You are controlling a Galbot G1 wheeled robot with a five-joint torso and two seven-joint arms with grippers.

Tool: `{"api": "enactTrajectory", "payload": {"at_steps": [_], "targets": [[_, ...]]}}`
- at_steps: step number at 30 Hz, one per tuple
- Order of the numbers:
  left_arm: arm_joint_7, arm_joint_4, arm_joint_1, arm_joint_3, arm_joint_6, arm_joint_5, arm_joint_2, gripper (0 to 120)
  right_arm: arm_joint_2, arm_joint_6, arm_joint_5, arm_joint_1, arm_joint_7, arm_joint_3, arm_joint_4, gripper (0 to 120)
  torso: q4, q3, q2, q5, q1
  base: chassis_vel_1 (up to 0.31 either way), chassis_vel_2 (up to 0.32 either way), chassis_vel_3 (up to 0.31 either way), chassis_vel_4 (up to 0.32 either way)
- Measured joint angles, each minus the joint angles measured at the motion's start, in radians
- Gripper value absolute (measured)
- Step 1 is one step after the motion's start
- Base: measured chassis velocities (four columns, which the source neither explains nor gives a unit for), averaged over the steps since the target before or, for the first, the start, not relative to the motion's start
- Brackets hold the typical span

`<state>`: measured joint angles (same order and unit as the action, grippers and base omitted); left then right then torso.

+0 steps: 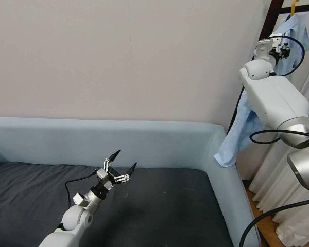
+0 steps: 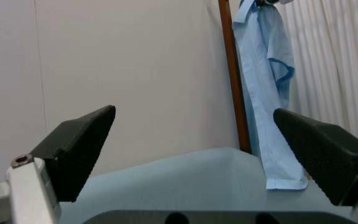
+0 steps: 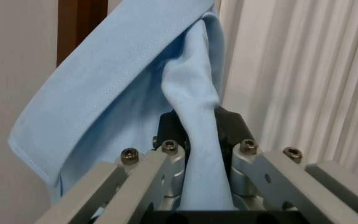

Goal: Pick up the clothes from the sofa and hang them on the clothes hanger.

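My right gripper (image 3: pixel 197 128) was clamped on a fold of the light-blue shirt (image 3: pixel 129 70), which draped below it beside the wooden stand pole (image 2: pixel 232 70). Left gripper (image 1: pixel 125 159) spread apart over the sofa (image 1: pixel 144 141). Risk: letting go unhooked, the shirt slides off.

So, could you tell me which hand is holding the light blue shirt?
The right hand, raised by the dark wooden stand, grips the light blue shirt; the left hand hovers open over the grey-cushioned sofa.

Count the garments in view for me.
1: a light blue shirt hanging beside the brown stand pole past the sofa's right end, pinched in the right gripper's jaws. More could lie outside the frame.
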<state>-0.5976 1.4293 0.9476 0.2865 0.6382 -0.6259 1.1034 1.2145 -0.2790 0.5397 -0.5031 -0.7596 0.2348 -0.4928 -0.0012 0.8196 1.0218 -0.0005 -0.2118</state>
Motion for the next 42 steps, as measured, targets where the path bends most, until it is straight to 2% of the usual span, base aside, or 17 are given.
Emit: {"api": "enactTrajectory", "payload": {"at_steps": [8, 19, 25, 29, 31, 33, 34, 36, 38, 39, 42], "targets": [[-0.005, 0.005, 0.001, 0.000, 0.005, -0.016, -0.008, 100, 0.001, -0.064, 0.141, -0.040, 0.002, 0.044, 0.010, 8, 0.0001, 0.000, 0.000, -0.0002, 0.000, 0.000, 0.000, 0.000, 0.000], [-0.005, 0.016, 0.013, 0.012, 0.011, -0.021, -0.012, 100, 0.000, -0.075, 0.222, -0.051, 0.019, 0.063, 0.026, 8, 0.0001, 0.000, 0.000, -0.0004, 0.000, 0.000, 0.000, 0.000, 0.000], [-0.005, 0.027, 0.020, 0.019, 0.012, -0.020, -0.007, 100, -0.037, -0.097, 0.244, -0.026, 0.043, 0.084, -0.051, 8, -0.0004, 0.000, 0.000, 0.0000, 0.000, 0.000, 0.000, 0.000, 0.000], [0.002, 0.031, 0.027, 0.025, 0.015, -0.021, -0.003, 100, -0.098, -0.102, 0.255, 0.038, 0.042, 0.100, -0.232, 26, 0.0003, 0.000, 0.000, 0.0003, 0.000, 0.000, 0.000, 0.000, 0.000], [0.007, 0.032, 0.028, 0.026, 0.016, -0.022, -0.003, 100, -0.114, -0.102, 0.253, 0.056, 0.042, 0.102, -0.277, 29, 0.0004, 0.000, 0.000, -0.0002, 0.000, 0.000, 0.000, 0.000, 0.000], [0.026, 0.039, 0.035, 0.026, 0.017, -0.023, -0.006, 100, -0.164, -0.092, 0.251, 0.123, 0.036, 0.101, -0.425, 41, 0.0002, 0.000, 0.000, 0.0003, 0.000, 0.000, 0.000, 0.000, 0.000], [0.026, 0.039, 0.035, 0.026, 0.017, -0.023, -0.006, 100, -0.164, -0.092, 0.251, 0.123, 0.036, 0.101, -0.425, 41, 0.0002, 0.000, 0.000, 0.0003, 0.000, 0.000, 0.000, 0.000, 0.000], [0.030, 0.052, 0.044, 0.028, 0.018, -0.033, -0.011, 100, -0.211, -0.077, 0.256, 0.174, 0.034, 0.090, -0.556, 49, 0.0003, 0.000, 0.000, 0.0003, 0.000, 0.000, 0.000, 0.000, 0.000], [0.030, 0.081, 0.063, 0.037, 0.015, -0.057, -0.019, 100, -0.273, -0.037, 0.258, 0.233, 0.056, 0.067, -0.701, 57, 0.0002, 0.000, 0.000, -0.0004, 0.000, 0.000, 0.000, 0.000, 0.000], [0.030, 0.081, 0.063, 0.037, 0.015, -0.057, -0.019, 100, -0.273, -0.037, 0.258, 0.233, 0.056, 0.067, -0.701, 57, 0.0002, 0.000, 0.000, -0.0004, 0.000, 0.000, 0.000, 0.000, 0.000], [0.037, 0.135, 0.109, 0.069, 0.004, -0.094, -0.023, 100, -0.376, 0.076, 0.259, 0.343, 0.151, 0.017, -0.883, 71, 0.0000, 0.000, 0.000, 0.0000, 0.000, 0.000, 0.000, 0.000, 0.000]]}}
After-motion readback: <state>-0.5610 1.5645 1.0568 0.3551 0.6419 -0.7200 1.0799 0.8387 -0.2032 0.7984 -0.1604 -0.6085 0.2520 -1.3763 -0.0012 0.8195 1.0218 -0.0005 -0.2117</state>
